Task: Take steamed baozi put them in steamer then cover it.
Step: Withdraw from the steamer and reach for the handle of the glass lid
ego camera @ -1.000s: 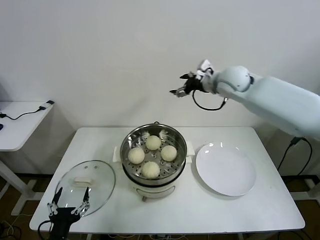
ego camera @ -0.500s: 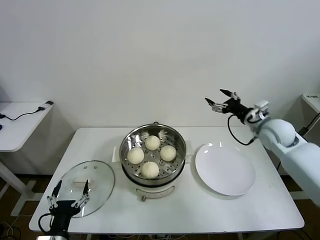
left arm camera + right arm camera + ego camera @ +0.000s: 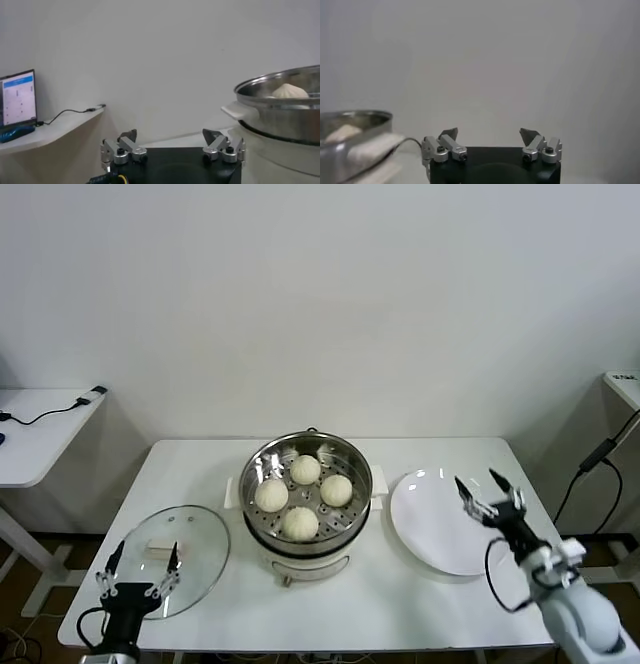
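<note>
The steamer [image 3: 305,484], a shiny steel basket on a white pot base, stands mid-table with several cream-white baozi [image 3: 300,523] on its perforated floor. The cover [image 3: 195,569], a clear glass lid with a white handle, lies flat on the table left of the steamer. My left gripper [image 3: 146,552] stands open at the table's front left, well above the lid, with nothing between its fingers. My right gripper [image 3: 475,477] is open and empty, well above the table at the right side of the white plate. The left wrist view shows the steamer [image 3: 280,115] with one baozi [image 3: 289,91] beyond the open gripper [image 3: 170,136].
A flat white plate [image 3: 440,524] lies right of the steamer. A small side table [image 3: 40,424] with a cable stands to the left, and a lit screen [image 3: 17,97] rests on it. In the right wrist view the steamer [image 3: 350,130] sits off to one side of the open gripper [image 3: 489,134].
My right arm has swung from high above the steamer out to the right and down to the plate's right side, staying open. The left gripper has hardly moved.
</note>
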Tool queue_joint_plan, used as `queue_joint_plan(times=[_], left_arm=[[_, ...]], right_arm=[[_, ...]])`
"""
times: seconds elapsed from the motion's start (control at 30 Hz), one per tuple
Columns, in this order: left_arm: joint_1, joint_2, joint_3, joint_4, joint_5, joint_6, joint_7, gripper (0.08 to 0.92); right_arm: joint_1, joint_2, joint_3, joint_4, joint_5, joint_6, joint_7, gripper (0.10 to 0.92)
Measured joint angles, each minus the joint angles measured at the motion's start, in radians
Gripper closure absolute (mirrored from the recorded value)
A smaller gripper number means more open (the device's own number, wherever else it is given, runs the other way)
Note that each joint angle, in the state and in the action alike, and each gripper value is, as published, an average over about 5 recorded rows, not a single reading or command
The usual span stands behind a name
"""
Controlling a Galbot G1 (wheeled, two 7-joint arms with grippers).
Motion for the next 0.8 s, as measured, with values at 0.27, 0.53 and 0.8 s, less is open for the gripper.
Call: queue_joint_plan(times=[0.27,0.53,0.8], left_arm=[[-0.008,0.011,-0.002,0.024,0.037,-0.031,-0.018,0.177],[0.000,0.017,-0.008,0.047,0.114,-0.081,-0.040,0.177],[-0.037,0.005,-0.001,0.130,0.319,-0.160,-0.128,0.177]], right_arm=[[-0.229,0.105,0.108,0.090,-0.053,0.019,0.019,0.203],[-0.300,0.144,0.150,0.143,-0.087,0.008,0.032,0.203],[-0.316,0.168,0.178,0.126,-0.093,0.012,0.034,0.203]])
